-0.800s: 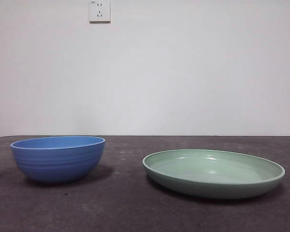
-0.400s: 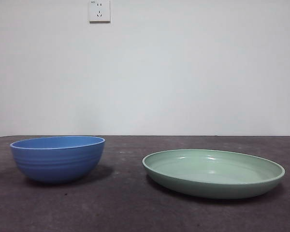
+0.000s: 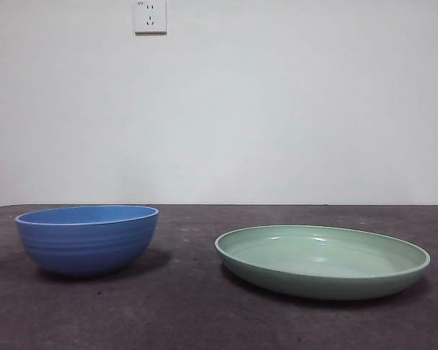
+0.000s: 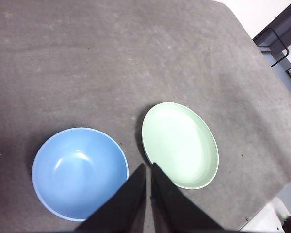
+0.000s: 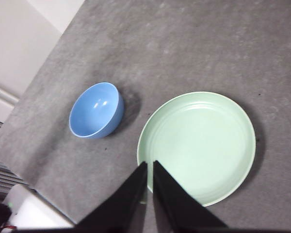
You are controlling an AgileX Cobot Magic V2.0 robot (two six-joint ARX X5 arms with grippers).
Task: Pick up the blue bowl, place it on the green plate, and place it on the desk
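I have both arms high above the desk (image 3: 204, 321), both already moving; the left gripper (image 4: 148, 167) hangs with its jaws pressed together and nothing between them, and the right gripper (image 5: 149, 165) is clenched the same way, empty.

The blue bowl (image 4: 80, 172) sits upright on the desk, mouth up, just beside and below the left jaws' tips; the green plate (image 4: 180, 144) lies flat just to the other side of those tips. From the right wrist the plate is directly under the jaws and the bowl lies well off to one side — so I judge the left arm the natural one for the pick.

Bowl and plate stand near each other but apart, a strip of bare desk between them; that gap looks wide enough for one jaw to come down on the bowl's near rim. The bowl's outer side is open desk too; the desk's edges lie well away from both dishes — the carry across to the plate looks short and unobstructed. The jaws must open first.
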